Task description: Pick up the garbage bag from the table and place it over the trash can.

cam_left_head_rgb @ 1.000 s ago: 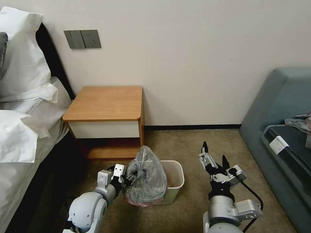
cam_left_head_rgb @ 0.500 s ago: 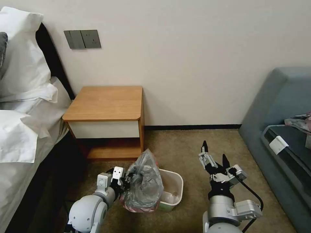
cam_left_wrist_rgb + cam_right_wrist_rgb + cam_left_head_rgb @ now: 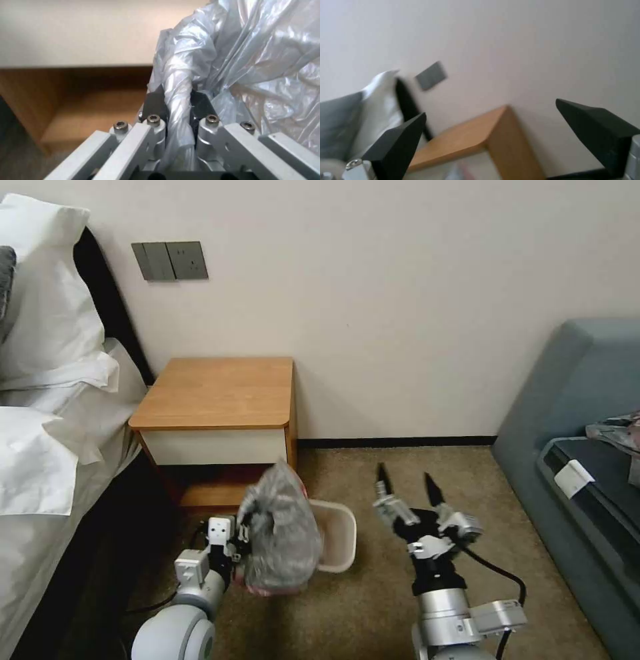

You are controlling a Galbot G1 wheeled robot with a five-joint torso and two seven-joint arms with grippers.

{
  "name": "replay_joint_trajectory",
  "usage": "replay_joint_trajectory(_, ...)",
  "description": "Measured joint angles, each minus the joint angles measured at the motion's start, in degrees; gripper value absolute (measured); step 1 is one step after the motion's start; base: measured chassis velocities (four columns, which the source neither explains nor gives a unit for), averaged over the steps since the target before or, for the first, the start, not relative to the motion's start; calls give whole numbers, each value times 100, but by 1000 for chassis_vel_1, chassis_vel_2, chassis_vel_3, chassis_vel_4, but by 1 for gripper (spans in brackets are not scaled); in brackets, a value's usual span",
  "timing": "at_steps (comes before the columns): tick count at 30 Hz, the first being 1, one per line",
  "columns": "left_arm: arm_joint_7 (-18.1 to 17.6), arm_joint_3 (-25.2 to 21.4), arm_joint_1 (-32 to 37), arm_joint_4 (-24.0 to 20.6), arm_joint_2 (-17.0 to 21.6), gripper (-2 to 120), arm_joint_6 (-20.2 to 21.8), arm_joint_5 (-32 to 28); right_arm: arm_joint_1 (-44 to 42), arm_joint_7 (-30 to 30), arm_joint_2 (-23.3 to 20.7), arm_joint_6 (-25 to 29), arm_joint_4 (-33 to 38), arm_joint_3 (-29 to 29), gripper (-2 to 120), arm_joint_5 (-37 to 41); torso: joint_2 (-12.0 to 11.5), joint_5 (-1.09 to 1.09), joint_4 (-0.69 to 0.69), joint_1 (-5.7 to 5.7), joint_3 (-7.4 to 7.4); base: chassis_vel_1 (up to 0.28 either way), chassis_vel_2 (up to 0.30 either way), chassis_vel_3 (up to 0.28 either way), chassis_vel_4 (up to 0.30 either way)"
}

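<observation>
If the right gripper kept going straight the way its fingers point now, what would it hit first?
Probably the wall. The right gripper is open, empty and angled upward. In its wrist view the gap between the fingers frames bare wall above the table corner, with nothing nearer, though depth is hard to judge.

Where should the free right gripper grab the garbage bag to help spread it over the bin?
Probably the pink rim low on the garbage bag, approached from the robot's right. The left gripper already pinches a twisted fold on the other side, and the open right gripper waits right of the trash can.
</observation>
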Motion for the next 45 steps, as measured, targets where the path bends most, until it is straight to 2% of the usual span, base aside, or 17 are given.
replay_joint_trajectory(1, 23, -6, 13, 58, 30, 6, -363, -36, 136, -410, -211, -110, -38, 61, 100, 182, 0, 0, 1, 0, 0, 0, 0, 0, 0)
replay_joint_trajectory(2, 23, -6, 13, 58, 30, 6, -363, -36, 136, -410, -211, -110, -38, 61, 100, 182, 0, 0, 1, 0, 0, 0, 0, 0, 0)
replay_joint_trajectory(4, 207, 10, -41, 135, 102, 6, -789, -218, 339, -1014, -570, -381, -30, 193, 100, 676, 0, 0, 0, 0, 0, 0, 0, 0, 0)
replay_joint_trajectory(5, 207, 10, -41, 135, 102, 6, -789, -218, 339, -1014, -570, -381, -30, 193, 100, 676, 0, 0, 0, 0, 0, 0, 0, 0, 0)
replay_joint_trajectory(7, 531, -11, -25, 177, 118, 6, -1126, -367, 722, -1096, -929, -974, 93, 213, 100, 1410, 0, -1, -1, 0, 0, 0, 0, 0, 0)
replay_joint_trajectory(8, 531, -11, -25, 177, 118, 6, -1126, -367, 722, -1096, -929, -974, 93, 213, 100, 1410, 0, -1, -1, 0, 0, 0, 0, 0, 0)
replay_joint_trajectory(10, 739, -53, -4, 232, 119, 6, -1399, -412, 1095, -964, -1202, -1434, 116, 129, 100, 1976, 0, 0, 1, 0, 0, 0, 0, 0, 0)
replay_joint_trajectory(17, 896, -66, -58, 294, 129, 6, -1571, -484, 1783, -893, -1775, -1934, -126, -16, 100, 2964, 0, 0, -1, 0, 0, 0, 0, 0, 0)
replay_joint_trajectory(20, 896, -69, -141, 327, 129, 6, -1579, -500, 2203, -900, -2039, -2044, -371, -141, 100, 3216, 0, 0, 0, 0, 0, 0, 0, 0, 0)
replay_joint_trajectory(22, 889, -72, -226, 337, 130, 6, -1579, -521, 2789, -880, -2320, -2132, -743, -445, 100, 3464, 0, 1, -1, 0, 1, 0, 0, 0, 0)
replay_joint_trajectory(23, 889, -72, -226, 337, 130, 6, -1579, -521, 2789, -880, -2320, -2132, -743, -445, 100, 3464, 0, 1, -1, 0, 1, 0, 0, 0, 0)
replay_joint_trajectory(27, 886, -70, -257, 333, 139, 6, -1563, -522, 3632, -723, -2480, -2228, -1221, -1103, 100, 3720, 0, 0, -1, 0, 1, 0, 0, 0, 0)
replay_joint_trajectory(31, 865, -54, -197, 318, 172, 6, -1539, -523, 4470, -575, -2418, -2298, -1645, -1755, 100, 3858, 0, 0, 0, 0, 1, 0, 0, 0, 0)
replay_joint_trajectory(33, 865, -52, -189, 318, 174, 6, -1537, -523, 4547, -568, -2411, -2301, -1683, -1810, 100, 3870, 0, -1, 1, 0, 1, 0, 0, 0, 0)
replay_joint_trajectory(35, 864, -44, -152, 317, 185, 6, -1529, -521, 5047, -529, -2352, -2339, -1905, -2157, 100, 3953, 0, -2, 0, 0, 0, 0, 0, 0, 0)
replay_joint_trajectory(39, 851, -46, -142, 319, 182, 6, -1519, -515, 5338, -528, -2329, -2358, -2037, -2414, 100, 3946, 0, -2, 1, 0, 0, 0, 0, 0, 0)
replay_joint_trajectory(45, 827, -69, -128, 318, 201, 6, -1514, -513, 5345, -559, -2359, -2368, -2076, -2478, 100, 3860, 0, -2, -1, 0, 0, 0, 0, 0, 0)
